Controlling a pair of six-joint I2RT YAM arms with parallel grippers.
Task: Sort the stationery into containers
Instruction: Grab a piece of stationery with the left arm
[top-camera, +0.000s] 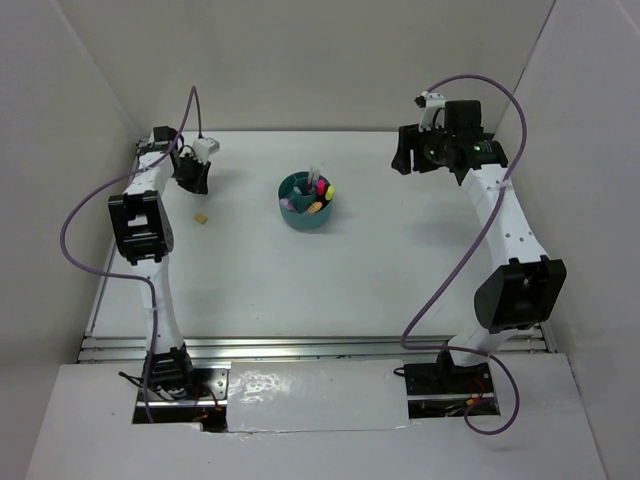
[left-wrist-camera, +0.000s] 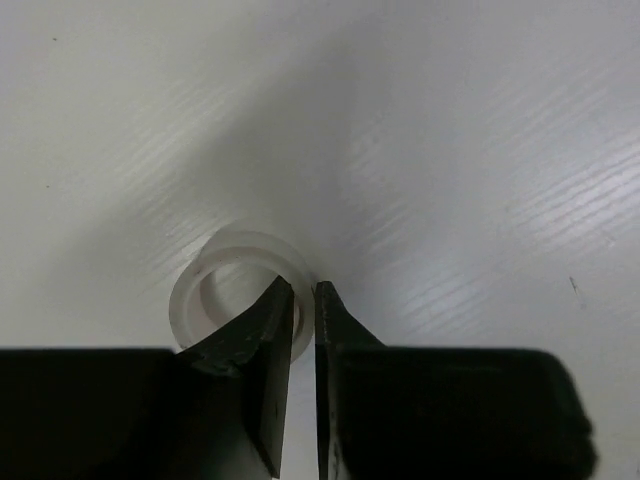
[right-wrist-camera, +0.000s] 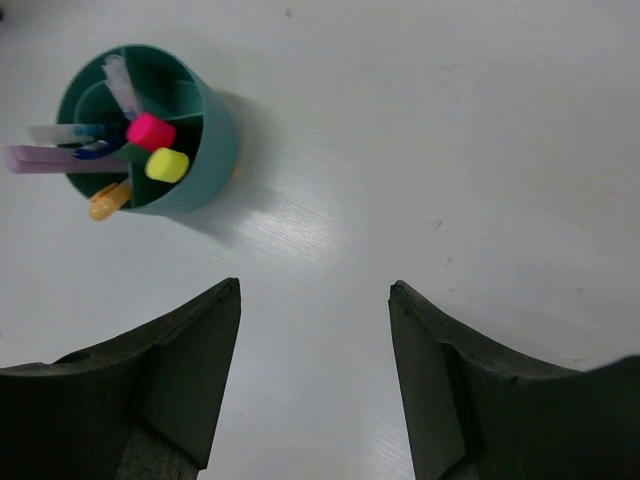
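Overhead, the left gripper (top-camera: 193, 178) is down on the counter (top-camera: 400, 270), the eraser (top-camera: 201, 217) near it, the organizer (top-camera: 305, 222) well to its right. At the left wrist, its jaws clamp the ring (left-wrist-camera: 240, 245) by its wall, one finger inside. At the right wrist, the right gripper (right-wrist-camera: 315, 290) hangs apart, empty, organizer ahead-left. The ring pick seems in hand; next, a steady lift and carry to a free compartment.
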